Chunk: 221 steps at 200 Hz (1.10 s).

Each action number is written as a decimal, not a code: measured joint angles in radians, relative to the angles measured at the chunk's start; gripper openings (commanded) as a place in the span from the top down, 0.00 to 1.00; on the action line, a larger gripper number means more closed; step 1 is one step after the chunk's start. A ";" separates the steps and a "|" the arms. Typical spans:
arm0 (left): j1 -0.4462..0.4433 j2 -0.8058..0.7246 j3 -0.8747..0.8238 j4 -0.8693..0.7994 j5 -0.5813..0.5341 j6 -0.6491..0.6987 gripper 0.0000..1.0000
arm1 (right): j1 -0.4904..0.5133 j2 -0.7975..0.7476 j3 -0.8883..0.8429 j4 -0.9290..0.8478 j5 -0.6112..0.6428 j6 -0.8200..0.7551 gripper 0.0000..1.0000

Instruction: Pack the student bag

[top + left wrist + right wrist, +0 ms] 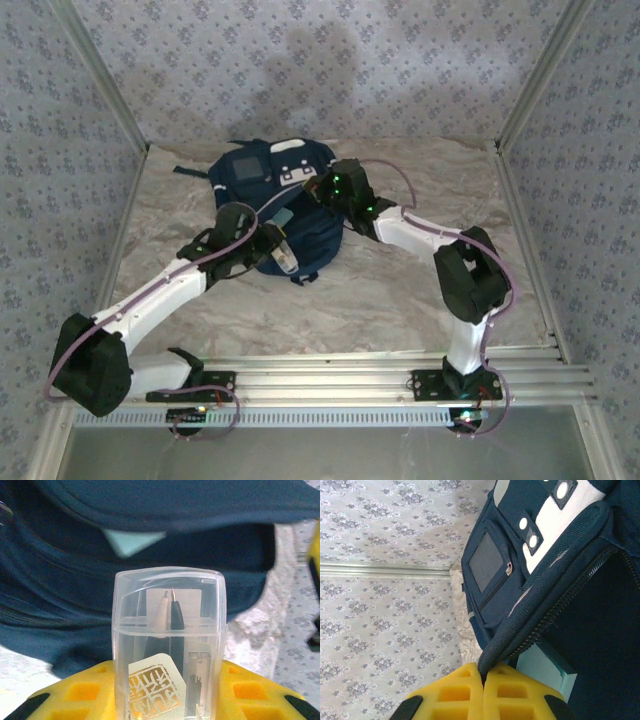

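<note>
Your left pincer (169, 687), part spread, pinches a clear case (169, 630) of pens (176, 615) at the mouth of the bag (50, 595). Your right pincer (483, 677), pressed together, nips its zipper rim (520, 617).

We saw the student bag (250, 170) on the marbled table (400, 300). The left gripper (272, 240) held a pale case (288, 256) over its near part, and the right gripper (320, 188) met its right edge.

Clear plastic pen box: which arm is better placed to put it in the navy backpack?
Left. The left fingers hold the clear plastic pen box at the mouth of the navy-blue fabric backpack; the right fingers are pinched on its zippered rim, holding it open.
</note>
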 measured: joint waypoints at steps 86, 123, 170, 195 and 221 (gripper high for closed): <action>0.039 0.132 -0.031 0.208 -0.045 -0.166 0.71 | 0.046 -0.010 -0.036 0.019 -0.001 0.008 1.00; 0.080 0.237 -0.020 0.295 -0.049 -0.216 0.71 | 0.048 -0.044 -0.100 0.048 -0.007 0.023 1.00; 0.110 0.339 0.043 0.346 -0.066 -0.261 0.72 | 0.051 -0.117 -0.190 0.085 -0.023 0.026 1.00; 0.109 0.352 0.052 0.363 -0.158 -0.319 0.72 | 0.063 -0.185 -0.219 0.127 -0.034 0.026 1.00; 0.089 0.353 0.052 0.374 -0.290 -0.378 0.69 | 0.071 -0.215 -0.240 0.160 -0.035 0.026 1.00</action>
